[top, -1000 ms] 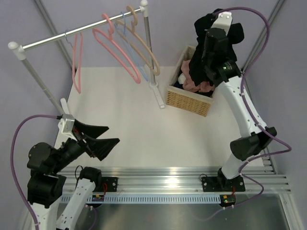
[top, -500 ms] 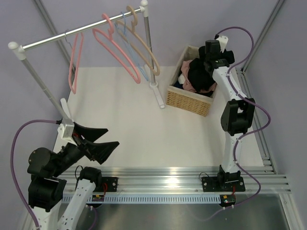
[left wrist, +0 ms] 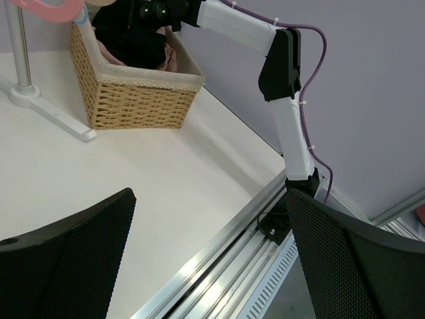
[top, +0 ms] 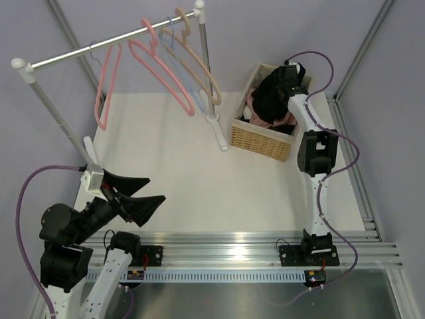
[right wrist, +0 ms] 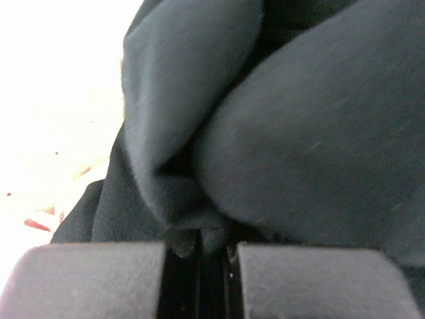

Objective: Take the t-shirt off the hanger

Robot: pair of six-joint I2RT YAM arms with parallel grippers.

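Note:
The black t-shirt (top: 267, 101) lies bunched in the wicker basket (top: 260, 141) at the back right, on top of pink cloth. My right gripper (top: 277, 92) reaches down into the basket. In the right wrist view its fingers (right wrist: 93, 279) stand close together with a fold of the t-shirt (right wrist: 299, 133) pinched between them. The slim light-pink hanger (top: 106, 83) hangs bare at the left end of the rail (top: 86, 52). My left gripper (top: 157, 188) is open and empty above the table's near left. The left wrist view also shows the t-shirt (left wrist: 133, 40) in the basket (left wrist: 139, 103).
A thicker pink hanger (top: 163, 66), a thin blue one and a tan one (top: 199, 60) hang further right on the rail. The rack's post and foot (top: 217, 129) stand just left of the basket. An aluminium rail (top: 232, 249) runs along the near edge.
My right arm has stretched out and lowered the t-shirt from above the basket down into it. The slim pink hanger has swung slightly. The left arm has hardly moved.

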